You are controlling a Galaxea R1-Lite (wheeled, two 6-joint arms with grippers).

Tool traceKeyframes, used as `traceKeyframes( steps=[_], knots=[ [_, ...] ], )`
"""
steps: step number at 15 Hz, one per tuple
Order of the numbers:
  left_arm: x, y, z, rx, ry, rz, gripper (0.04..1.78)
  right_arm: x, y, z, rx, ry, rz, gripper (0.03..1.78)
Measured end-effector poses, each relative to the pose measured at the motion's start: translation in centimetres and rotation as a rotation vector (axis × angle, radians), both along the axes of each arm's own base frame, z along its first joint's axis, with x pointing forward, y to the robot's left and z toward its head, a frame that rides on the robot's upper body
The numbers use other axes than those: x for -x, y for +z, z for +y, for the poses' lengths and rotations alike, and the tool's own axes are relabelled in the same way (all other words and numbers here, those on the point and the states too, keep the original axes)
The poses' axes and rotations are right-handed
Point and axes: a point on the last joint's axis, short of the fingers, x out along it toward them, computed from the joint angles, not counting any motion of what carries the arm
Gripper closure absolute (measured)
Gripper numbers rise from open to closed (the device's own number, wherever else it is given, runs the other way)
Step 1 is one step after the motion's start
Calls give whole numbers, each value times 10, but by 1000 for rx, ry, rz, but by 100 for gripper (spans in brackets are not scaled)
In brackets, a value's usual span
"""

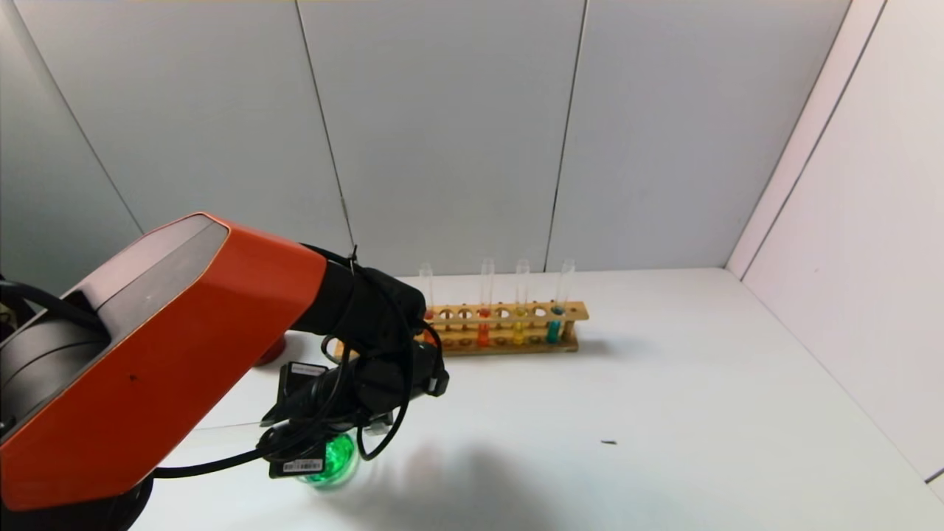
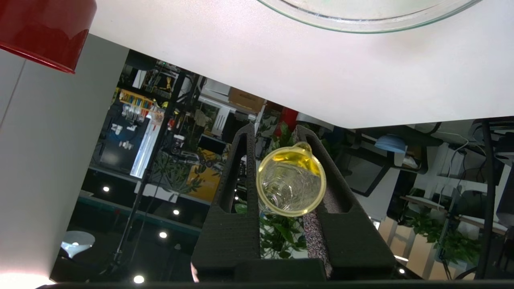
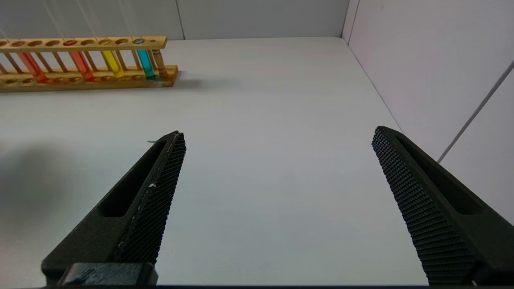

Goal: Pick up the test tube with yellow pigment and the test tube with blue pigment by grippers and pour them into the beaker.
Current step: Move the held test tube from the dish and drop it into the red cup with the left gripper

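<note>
Bright, even overhead light; a soft arm shadow falls on the table (image 1: pixel 664 383), little glare.

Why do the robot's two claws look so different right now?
The left tool is shut on a yellow tube, tipped above the beaker. The right tool is wide open and holds nothing over bare table. The left works near the red cup; the right waits apart. Both have black ridged fingers.

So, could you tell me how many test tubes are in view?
5. Four stand in the wooden rack: two orange-red, one yellow, one teal-blue. The fifth, holding yellow liquid, is between the left gripper's jaws. Others may be hidden.
</note>
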Motion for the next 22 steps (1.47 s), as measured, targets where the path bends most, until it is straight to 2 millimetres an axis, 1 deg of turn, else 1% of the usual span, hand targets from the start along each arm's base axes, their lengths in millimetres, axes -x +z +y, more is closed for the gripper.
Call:
traceKeyframes(
  steps=[5, 9, 13, 17, 22],
  knots=[
    [5, 2, 0, 6, 9, -6, 148, 0, 0, 0, 0, 0, 0, 11],
    [8, 3, 1, 36, 74, -44, 148, 0, 0, 0, 0, 0, 0, 11],
    [9, 5, 1, 95, 176, -169, 148, 0, 0, 0, 0, 0, 0, 11],
    [11, 10, 2, 141, 209, -221, 148, 0, 0, 0, 0, 0, 0, 11],
    [12, 15, 4, 301, 321, -408, 148, 0, 0, 0, 0, 0, 0, 11]
  ],
)
